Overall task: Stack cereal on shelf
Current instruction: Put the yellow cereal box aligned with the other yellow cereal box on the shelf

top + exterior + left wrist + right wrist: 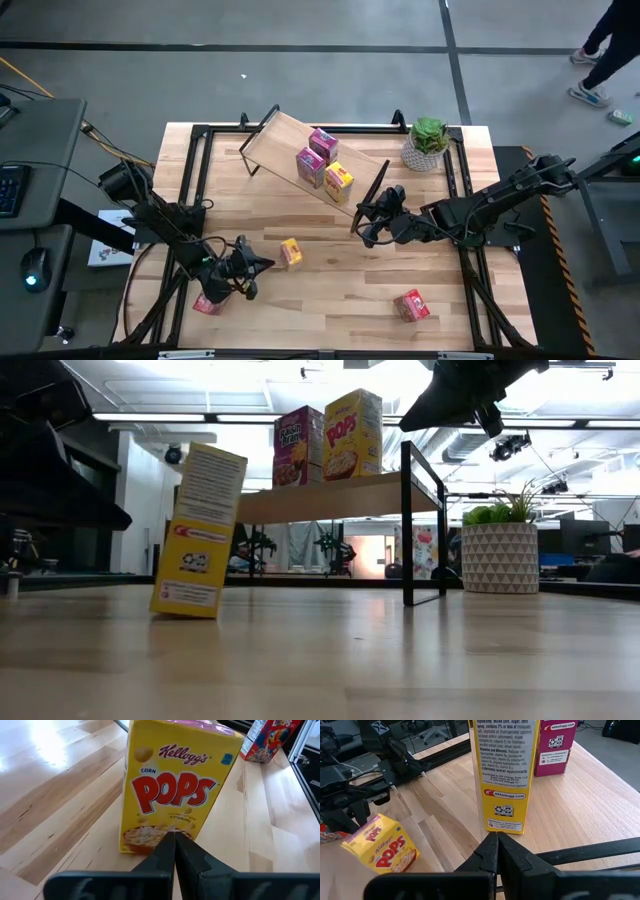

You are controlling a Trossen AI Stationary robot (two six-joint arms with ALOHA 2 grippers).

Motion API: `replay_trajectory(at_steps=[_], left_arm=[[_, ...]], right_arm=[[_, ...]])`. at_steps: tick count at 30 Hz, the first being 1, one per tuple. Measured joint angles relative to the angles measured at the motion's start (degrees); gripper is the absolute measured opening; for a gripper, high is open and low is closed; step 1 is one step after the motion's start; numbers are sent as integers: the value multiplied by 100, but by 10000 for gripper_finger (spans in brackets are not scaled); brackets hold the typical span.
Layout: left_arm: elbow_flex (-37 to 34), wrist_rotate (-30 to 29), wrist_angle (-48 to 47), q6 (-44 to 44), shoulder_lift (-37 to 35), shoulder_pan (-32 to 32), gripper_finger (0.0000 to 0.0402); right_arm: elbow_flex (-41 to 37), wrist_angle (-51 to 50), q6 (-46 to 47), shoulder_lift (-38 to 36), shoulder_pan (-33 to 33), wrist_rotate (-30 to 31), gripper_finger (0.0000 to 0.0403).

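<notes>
The left gripper [262,265], fingers pressed together and empty, points at the yellow Corn Pops box [291,252] standing just right of it on the table, so advancing without opening would likely topple it, while three cereal boxes already sit on the far shelf [275,140].

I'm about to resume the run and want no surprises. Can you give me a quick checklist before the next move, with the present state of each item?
1. Left gripper shut, empty, facing the yellow box: not ok for grasping, must open.
2. Right gripper shut, empty, by the shelf end: ok.
3. Yellow box upright on the table: ok.
4. Three boxes standing on the shelf: ok.
5. Red boxes off the shelf: not ok.
6. Plant clear of both arms: ok.
</notes>
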Motion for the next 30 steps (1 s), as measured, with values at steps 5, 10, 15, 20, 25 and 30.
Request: replay_trajectory(at_steps=[5,10,15,20,25,30], left_arm=[[0,1,0,5,0,-2,0],[0,16,1,175,-7,-3,0],[0,813,-44,1034,-544,-99,0],[2,1316,-256,2284,-1495,-132,18],[2,1403,-562,3755,-2393,223,87],[452,2141,-1527,4715,-3022,871,186]], right_arm=[[0,0,2,0,0,0,0],[0,0,2,0,0,0,0],[0,0,2,0,0,0,0],[0,0,2,0,0,3,0],[0,0,2,0,0,9,0],[0,0,2,2,0,22,0]])
